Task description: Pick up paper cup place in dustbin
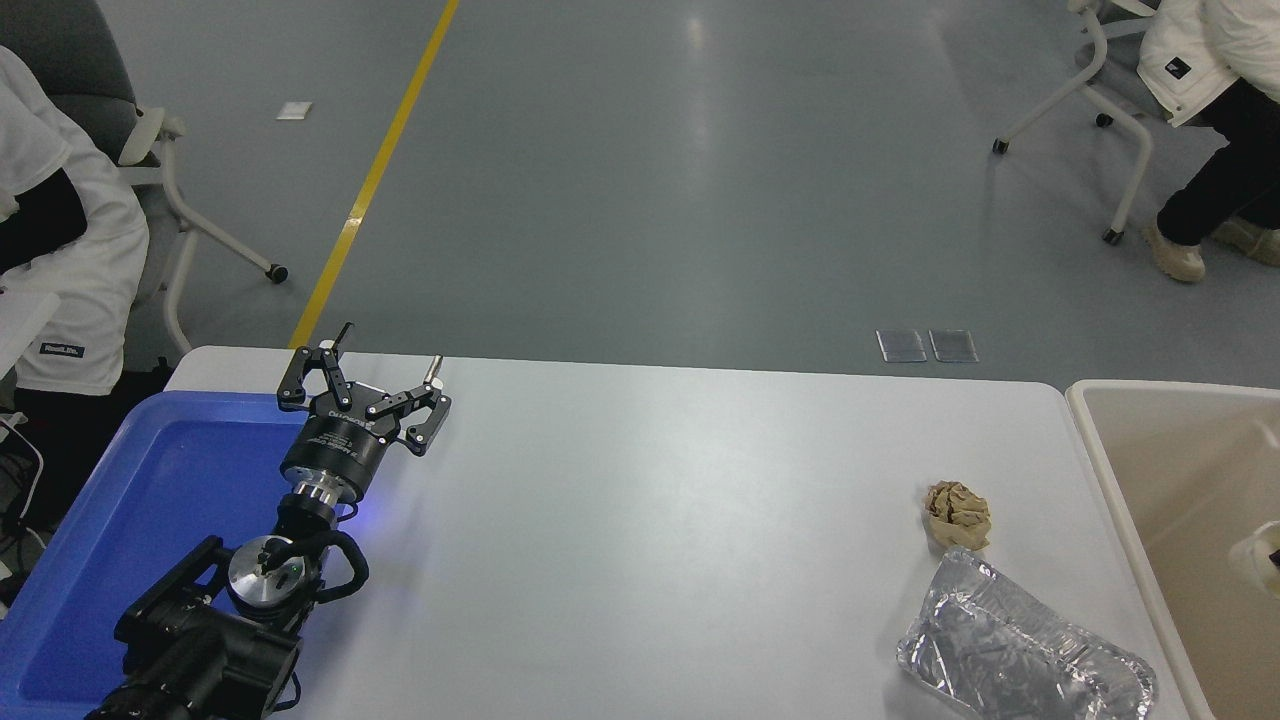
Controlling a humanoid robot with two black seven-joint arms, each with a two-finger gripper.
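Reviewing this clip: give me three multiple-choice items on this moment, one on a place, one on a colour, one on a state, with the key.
1. Where does the paper cup show?
A. On the table beside the paper ball
B. Inside the dustbin, at the picture's right edge
C. In the blue tray

2. What colour is the tray at the table's left end?
A. Blue
B. Silver
C. Beige

3. How does the left pincer stand?
A. Shut on the crumpled paper ball
B. Shut on the foil tray
C. Open, holding nothing

Key: 1 B, its pale rounded form lies within the beige walls; 2 A, the plastic is plainly blue; 3 C, its fingers are spread above the table with nothing between them.
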